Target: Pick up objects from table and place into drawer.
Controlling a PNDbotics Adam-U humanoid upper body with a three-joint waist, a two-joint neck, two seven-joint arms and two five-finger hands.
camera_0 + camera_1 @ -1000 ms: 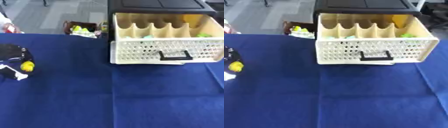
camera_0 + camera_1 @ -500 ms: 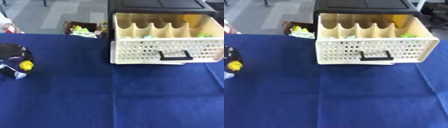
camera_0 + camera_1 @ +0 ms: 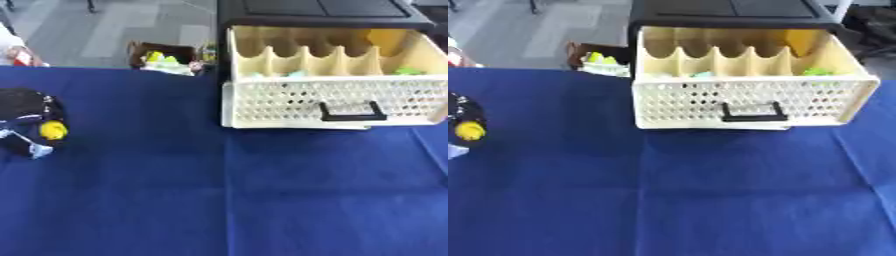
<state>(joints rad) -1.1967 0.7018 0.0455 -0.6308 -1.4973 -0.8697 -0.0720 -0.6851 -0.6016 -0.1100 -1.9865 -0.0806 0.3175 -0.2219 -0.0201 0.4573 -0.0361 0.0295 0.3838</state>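
My left hand (image 3: 24, 116), black with silver parts, lies at the far left of the blue table (image 3: 227, 200). Its fingers look curled round a small yellow thing (image 3: 52, 130), which shows at the hand's right side. The cream drawer (image 3: 745, 102) stands pulled out of a black cabinet (image 3: 728, 11) at the far right, with a perforated front and a black handle (image 3: 751, 112). Dividers split it into several compartments; small green things (image 3: 817, 72) and a pale teal piece (image 3: 702, 74) lie inside. The right hand shows in neither view.
A brown box (image 3: 164, 56) holding green and yellow items stands on the floor past the table's far edge, left of the cabinet. Blue cloth stretches from the drawer front to the near edge. A fold line (image 3: 226, 190) runs down the cloth.
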